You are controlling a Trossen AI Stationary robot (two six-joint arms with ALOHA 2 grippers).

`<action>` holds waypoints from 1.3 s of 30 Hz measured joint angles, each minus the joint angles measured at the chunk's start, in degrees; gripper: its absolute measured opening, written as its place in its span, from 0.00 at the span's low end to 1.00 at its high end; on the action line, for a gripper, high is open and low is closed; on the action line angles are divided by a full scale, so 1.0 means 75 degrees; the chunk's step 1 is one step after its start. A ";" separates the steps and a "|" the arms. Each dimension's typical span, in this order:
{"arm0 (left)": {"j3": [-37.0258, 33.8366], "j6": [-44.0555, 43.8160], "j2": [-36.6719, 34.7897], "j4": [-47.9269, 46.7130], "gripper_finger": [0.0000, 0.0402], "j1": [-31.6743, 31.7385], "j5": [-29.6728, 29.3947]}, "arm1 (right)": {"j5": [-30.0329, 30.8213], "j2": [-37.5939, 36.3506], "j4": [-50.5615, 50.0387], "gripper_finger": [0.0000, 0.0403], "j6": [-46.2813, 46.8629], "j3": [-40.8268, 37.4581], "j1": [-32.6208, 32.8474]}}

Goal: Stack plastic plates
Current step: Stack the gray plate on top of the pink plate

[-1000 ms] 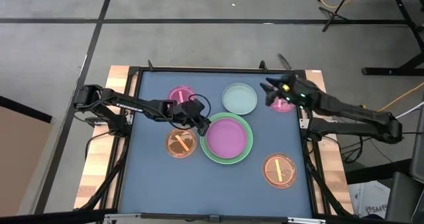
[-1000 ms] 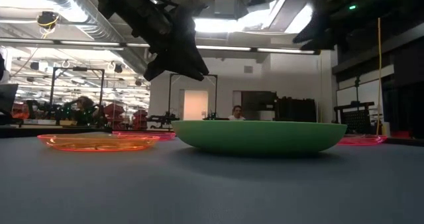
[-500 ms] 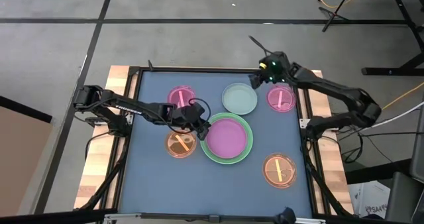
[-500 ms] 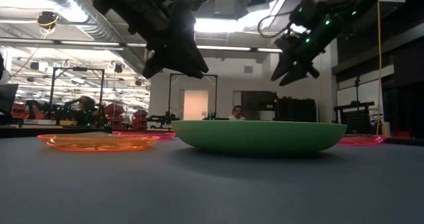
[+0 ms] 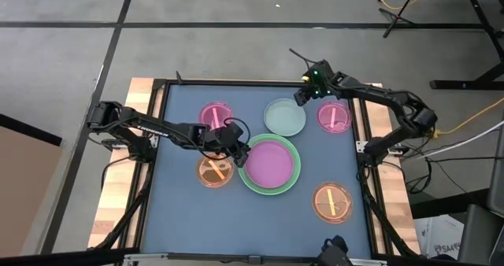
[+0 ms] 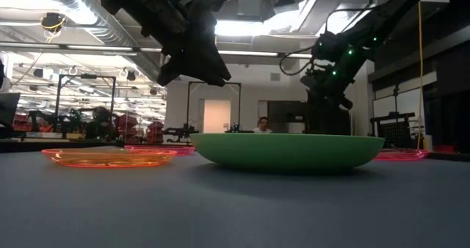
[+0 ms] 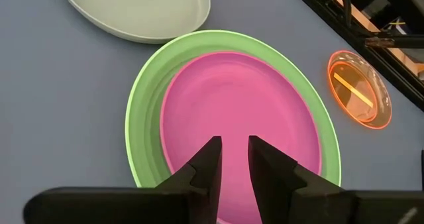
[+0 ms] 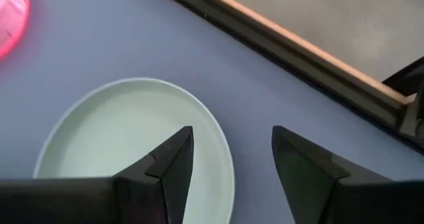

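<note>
Swung in, right end effector spread over pale plate; left's gap seems narrow.

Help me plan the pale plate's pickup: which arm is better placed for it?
Right, probably. The right end effector hangs open beside the pale blue-grey plate, its rim between the fingers in the wrist view. The left end effector hovers by the magenta plate.

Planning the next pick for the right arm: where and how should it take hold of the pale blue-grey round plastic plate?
By the raised rim on its far-right edge: the pale blue-grey round plastic plate lies flat and shallow, so only the rim offers a pinch. The open right claw hovers above that edge; probably come straight down there, one finger inside.
</note>
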 joint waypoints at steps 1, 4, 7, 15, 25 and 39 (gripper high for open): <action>0.0000 0.0000 0.0000 -0.0003 0.17 0.0000 0.0000 | 0.0002 0.0078 -0.0009 0.48 -0.0005 0.0000 0.0002; 0.0000 0.0000 0.0000 -0.0003 0.17 0.0003 0.0000 | 0.0002 0.0260 -0.0014 0.48 -0.0009 0.0000 0.0005; 0.0000 -0.0002 0.0000 -0.0002 0.17 0.0003 0.0000 | 0.0002 0.0458 -0.0012 0.48 -0.0012 0.0000 0.0005; 0.0003 -0.0003 0.0000 0.0000 0.17 0.0003 0.0000 | 0.0003 0.0921 -0.0012 0.48 -0.0018 0.0000 0.0008; 0.0003 -0.0003 0.0001 -0.0002 0.17 0.0006 0.0000 | -0.0011 0.1495 -0.0015 0.48 -0.0020 0.0000 0.0008; 0.0003 -0.0006 0.0003 0.0000 0.17 0.0006 -0.0001 | -0.0525 0.1830 0.0003 0.48 -0.0026 0.0000 0.0008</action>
